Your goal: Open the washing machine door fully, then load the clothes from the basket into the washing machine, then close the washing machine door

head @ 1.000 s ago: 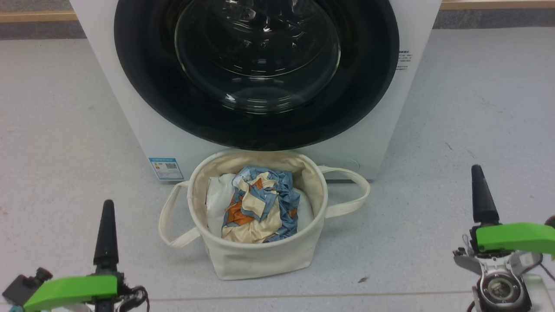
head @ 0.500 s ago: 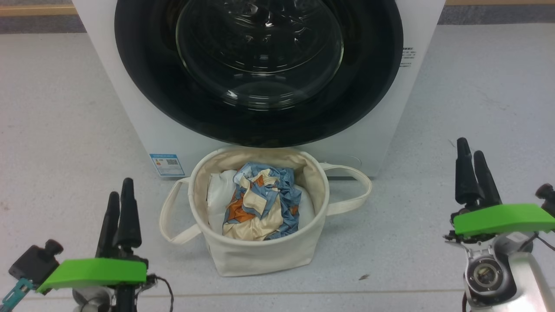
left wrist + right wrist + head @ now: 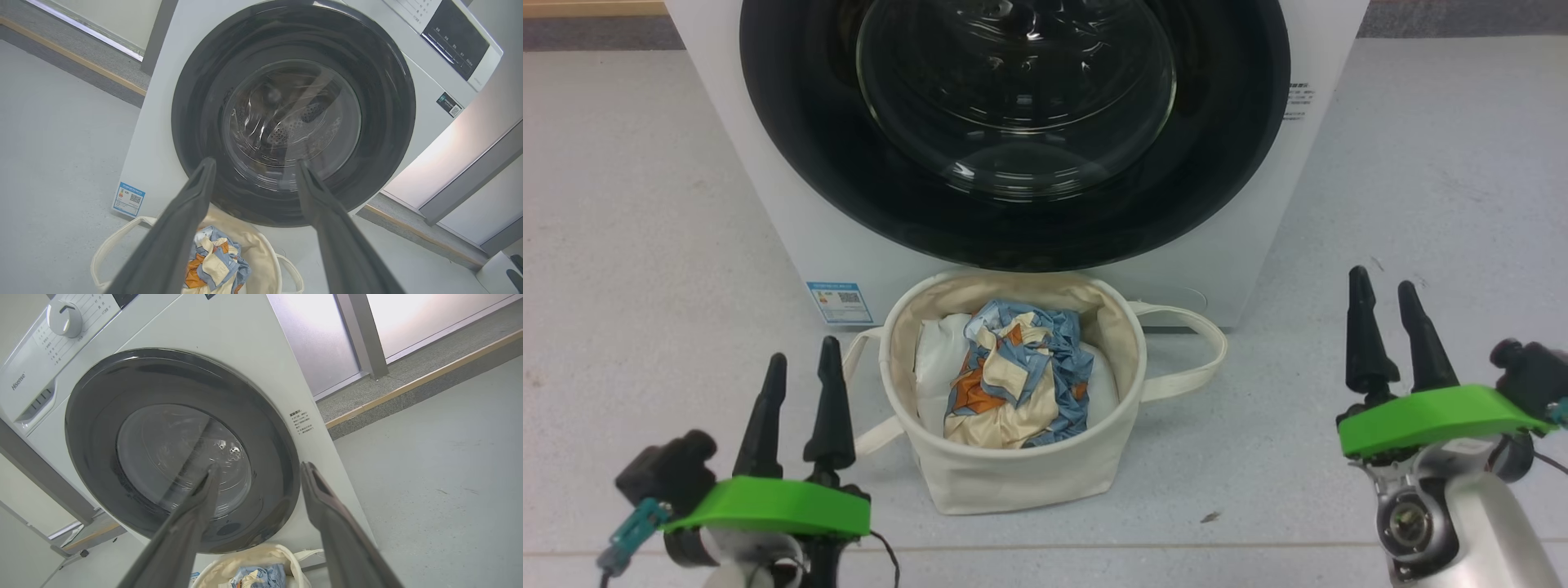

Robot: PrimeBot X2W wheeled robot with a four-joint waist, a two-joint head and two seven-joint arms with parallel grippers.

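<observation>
Grey speckled flooring runs under everything, with a pale wooden skirting strip along the far wall at the upper left. At the lower left the left gripper hovers above the floor, its two dark fingers spread and grasping nothing. Beside it, a small blue label sticker sits low on the white box-shaped washing machine, whose round black-rimmed glass door lies shut against the front. Just before the machine stands the round cream canvas basket, holding the patched blue, cream and orange clothes on a plain white bundle. At the lower right the right gripper hangs released and empty, well apart from the basket.
</observation>
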